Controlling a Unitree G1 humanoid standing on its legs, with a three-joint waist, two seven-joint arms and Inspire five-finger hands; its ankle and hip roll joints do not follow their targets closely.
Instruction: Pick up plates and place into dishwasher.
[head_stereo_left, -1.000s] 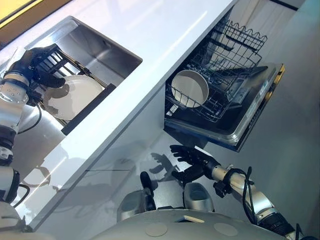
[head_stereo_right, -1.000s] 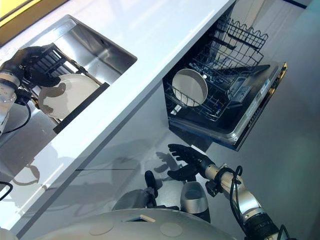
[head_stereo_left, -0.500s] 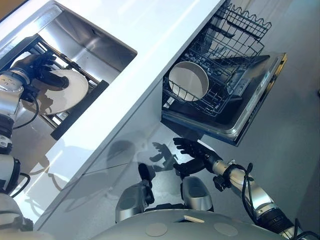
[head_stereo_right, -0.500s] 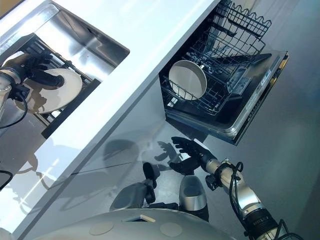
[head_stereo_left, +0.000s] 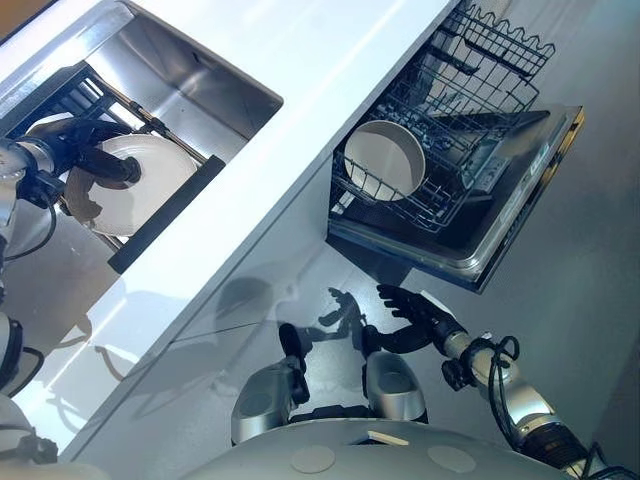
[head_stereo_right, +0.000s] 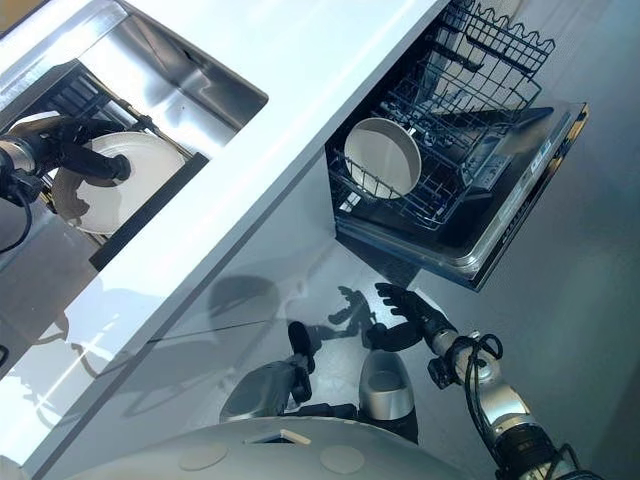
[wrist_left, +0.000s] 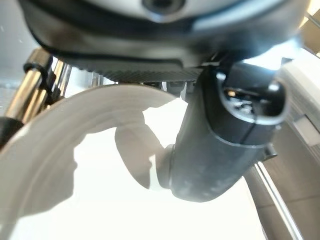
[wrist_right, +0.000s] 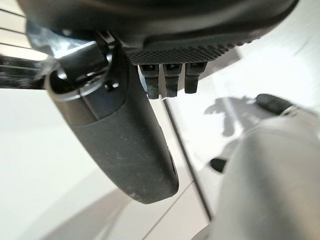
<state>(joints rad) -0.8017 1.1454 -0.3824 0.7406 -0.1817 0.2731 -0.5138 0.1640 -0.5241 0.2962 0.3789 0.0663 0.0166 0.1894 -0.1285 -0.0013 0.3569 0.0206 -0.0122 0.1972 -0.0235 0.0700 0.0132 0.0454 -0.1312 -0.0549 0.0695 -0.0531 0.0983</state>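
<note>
The left hand (head_stereo_left: 70, 158) is down in the sink (head_stereo_left: 215, 95), set into the white worktop (head_stereo_left: 300, 110), and reaches around a white plate (head_stereo_left: 140, 190) that stands tilted in the dark rack (head_stereo_left: 165, 205) inside the sink. Its thumb lies across the plate's face while the fingers curl behind the rim; in the left wrist view the thumb (wrist_left: 220, 135) reaches over the plate's white surface near its centre — not yet a pinch hold on the plate.

The dishwasher (head_stereo_left: 470, 190) stands open below the worktop's front edge, past the sink, its door (head_stereo_left: 520, 200) folded down and the wire basket (head_stereo_left: 440, 140) pulled out over it. A second plate (head_stereo_left: 383, 160), white with a dark rim, stands on edge in the basket at the end nearest the sink, leaning against the wires.

The right hand (head_stereo_left: 415, 315) hangs low in front of the dishwasher, below the door's edge and above the grey floor (head_stereo_left: 590, 300), well apart from both plates. Its fingers are spread and only loosely bent, holding nothing; in the right wrist view the thumb (wrist_right: 125, 135) juts out straight with nothing against it.
</note>
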